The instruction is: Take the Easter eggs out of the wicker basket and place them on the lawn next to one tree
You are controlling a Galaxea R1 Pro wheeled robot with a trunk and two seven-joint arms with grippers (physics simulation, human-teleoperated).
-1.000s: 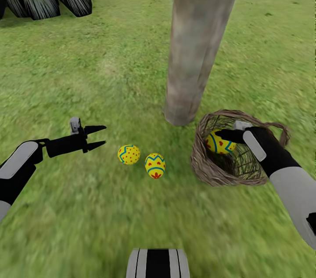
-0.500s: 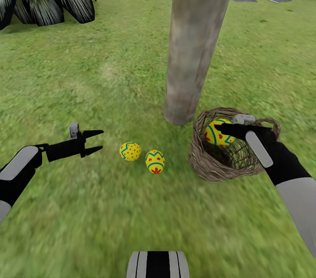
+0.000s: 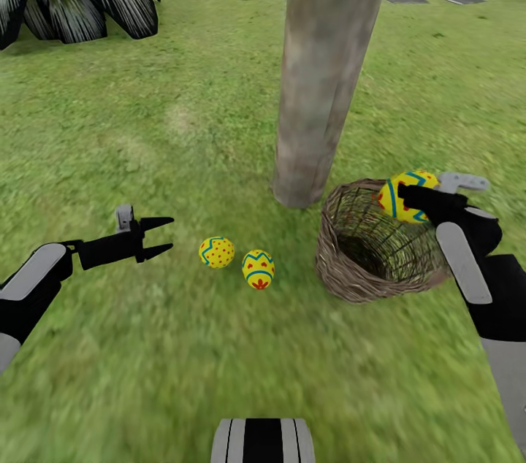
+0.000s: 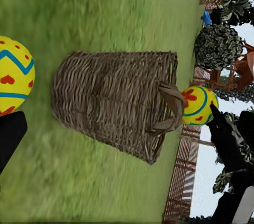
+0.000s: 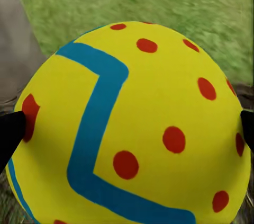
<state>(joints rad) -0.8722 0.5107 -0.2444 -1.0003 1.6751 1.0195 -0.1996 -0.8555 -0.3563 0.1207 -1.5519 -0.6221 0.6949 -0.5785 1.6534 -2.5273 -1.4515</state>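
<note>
— Left side, as observed?
— The black left gripper [image 3: 162, 235] is held above the patchy green lawn [image 3: 146, 346], jaws parted, nothing gripped. Just beside it, two small yellow eggs with blue zigzags [image 3: 217, 252] [image 3: 258, 269] are seen on the grass near the smooth grey-brown tree trunk [image 3: 321, 76].

— And right?
— The round brown wicker basket [image 3: 351, 266] appears emptied, though its floor is dim. Above its far rim, the third yellow egg [image 3: 404, 194] is clamped in the right gripper [image 3: 406, 196].

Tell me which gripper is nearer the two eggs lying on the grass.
Left. The left gripper hangs open just beside the two eggs, apart from them; the right gripper holds the third egg over the wicker basket.
</note>
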